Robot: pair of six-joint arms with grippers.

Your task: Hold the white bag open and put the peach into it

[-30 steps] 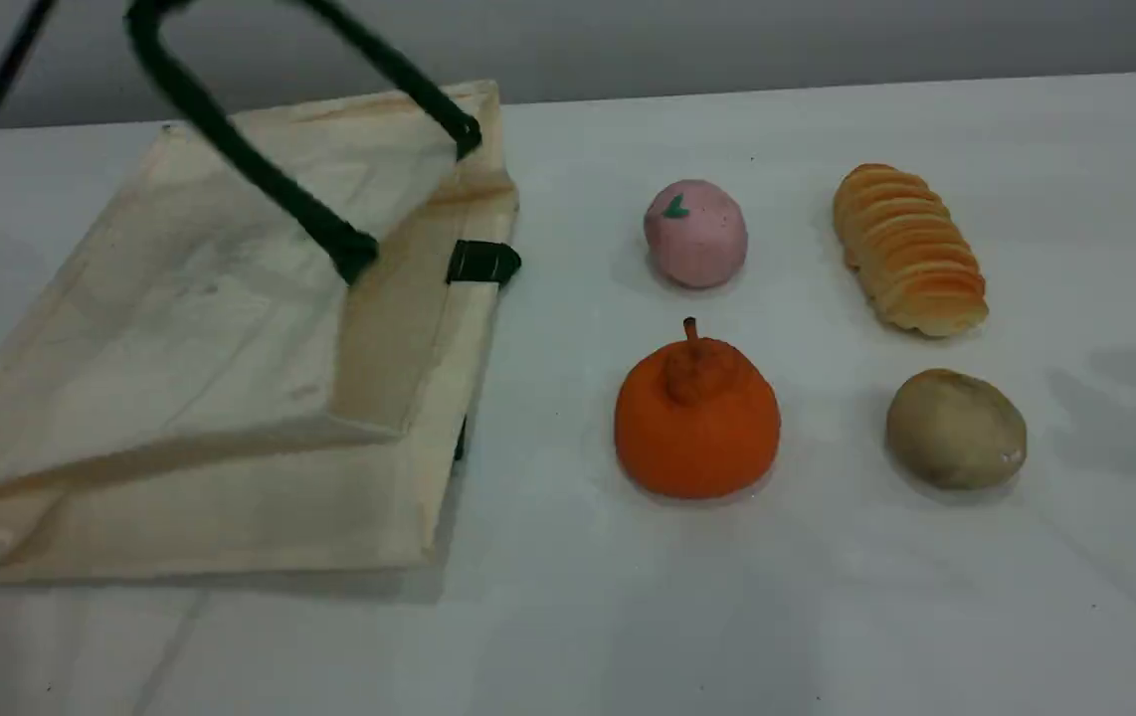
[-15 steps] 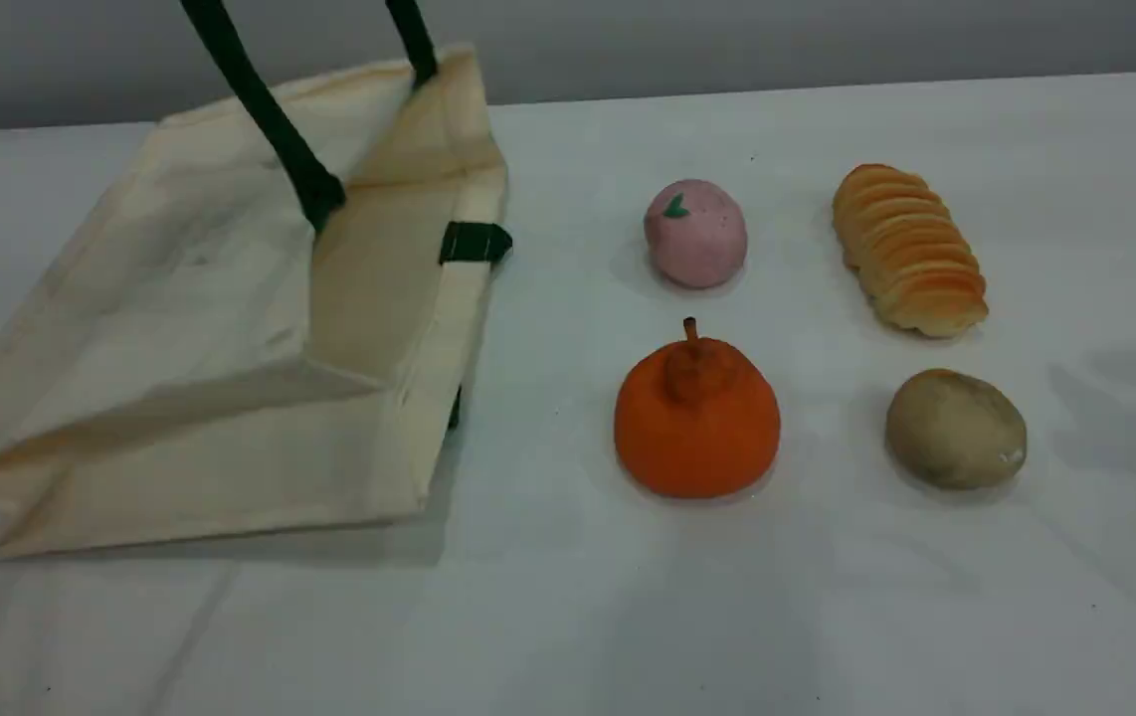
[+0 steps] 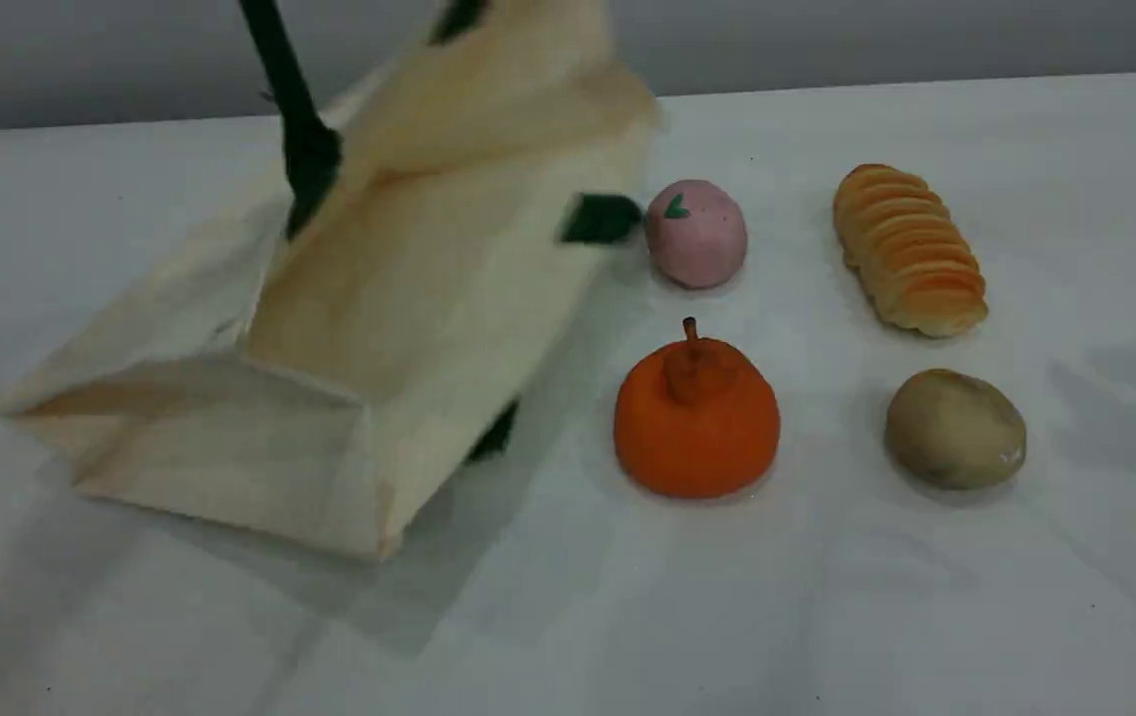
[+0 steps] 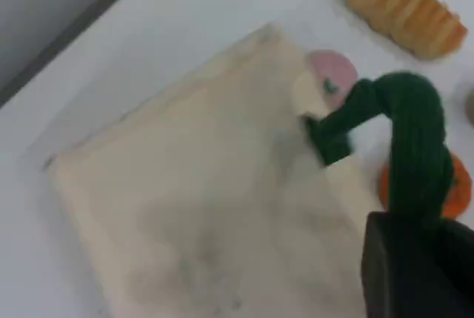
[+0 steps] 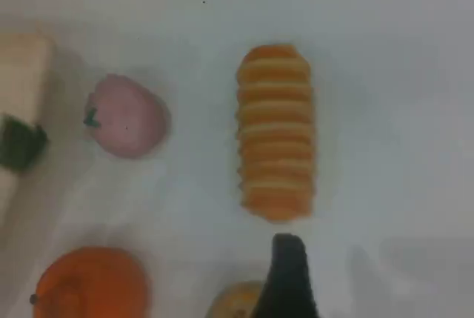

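The left tool (image 4: 415, 259) is clamped narrow on the white bag's green rope handle (image 4: 411, 140), hoisting the white bag (image 3: 409, 288); lift until the mouth gapes toward three o'clock. The right tool (image 5: 290, 277) hangs wide and empty over the tabletop (image 3: 827, 597). The peach (image 3: 695, 234) sits just beside the bag, at three o'clock.

White bag (image 3: 399, 328) hangs tilted by its green handle (image 3: 291, 109), base on tabletop (image 3: 827, 597), green tab (image 3: 600, 219) just beside peach (image 3: 695, 234)
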